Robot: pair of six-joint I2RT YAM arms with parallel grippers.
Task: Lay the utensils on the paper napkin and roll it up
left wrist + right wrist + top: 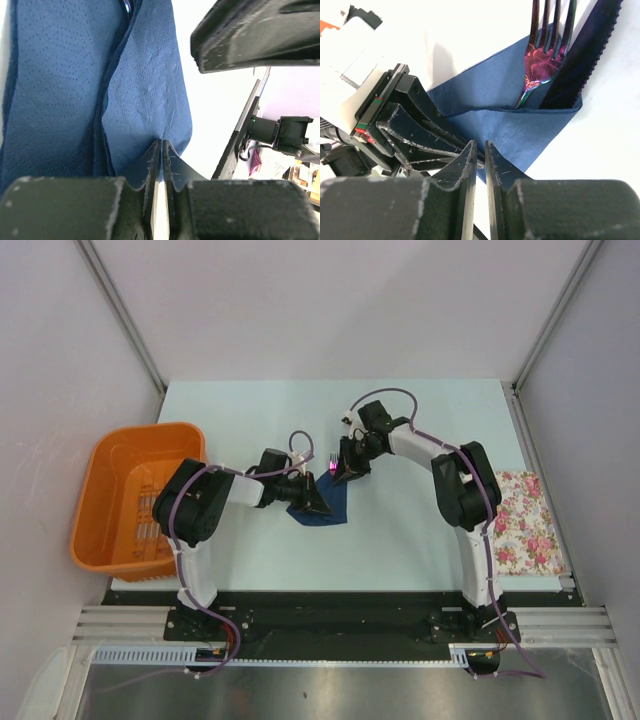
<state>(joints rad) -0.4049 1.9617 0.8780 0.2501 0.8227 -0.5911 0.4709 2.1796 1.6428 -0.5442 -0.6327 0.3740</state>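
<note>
Black fingers of the left gripper (pixel 161 146) are pinching a folded edge of the paper napkin (pixel 55 90), a thin, limp sheet likely to tear or spring open unless taken at the fold. At the middle of the worktop (pixel 420 530) it is pocketing the light, stiff purple fork (pixel 542 55) and a serrated knife (pixel 585 55). Both arms are reaching inward, wrists tipping down; the right gripper (pixel 479 147) is showing a bare slit, and whether it is gripping the sheet cannot be told.

Fork (pixel 540 64) inside folded napkin (pixel 519 131)
</note>
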